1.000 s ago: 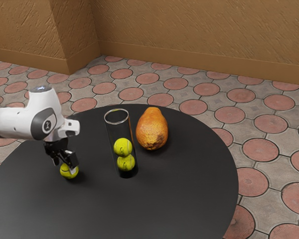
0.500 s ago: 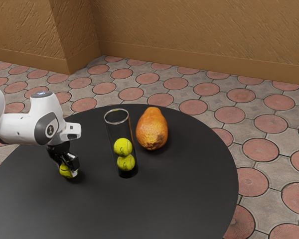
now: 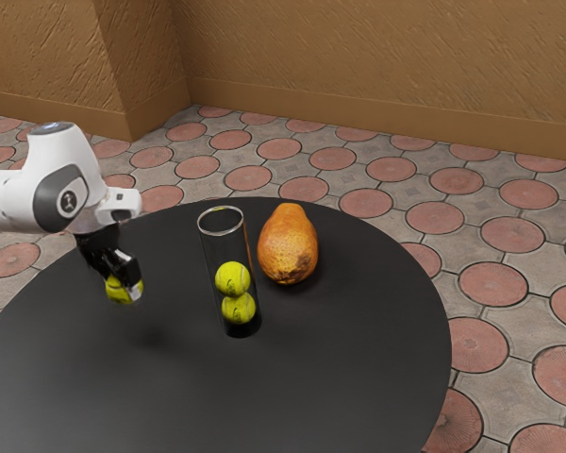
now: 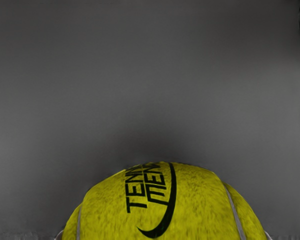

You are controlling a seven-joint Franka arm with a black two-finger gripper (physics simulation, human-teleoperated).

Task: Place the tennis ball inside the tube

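Note:
My gripper [image 3: 123, 285] is shut on a yellow-green tennis ball [image 3: 119, 291], which hangs above the table with its shadow below it. In the wrist view the held ball [image 4: 165, 205] bulges up from the lower edge, with black lettering and a curved black mark. Toward the exterior view's right from the gripper stands the clear tube [image 3: 210, 247], upright and with its rim open at the top. Two tennis balls rest inside it, an upper ball [image 3: 232, 279] stacked on a lower ball [image 3: 238, 308].
An orange papaya-like fruit [image 3: 288, 245] stands just beside the tube, on the side away from the gripper. The round black table [image 3: 292, 387] carries everything, and its curved edge runs behind the fruit and tube.
The ball was on the table a second ago; my gripper closed on it and has lifted it. The tube, its two balls and the fruit have stayed put.

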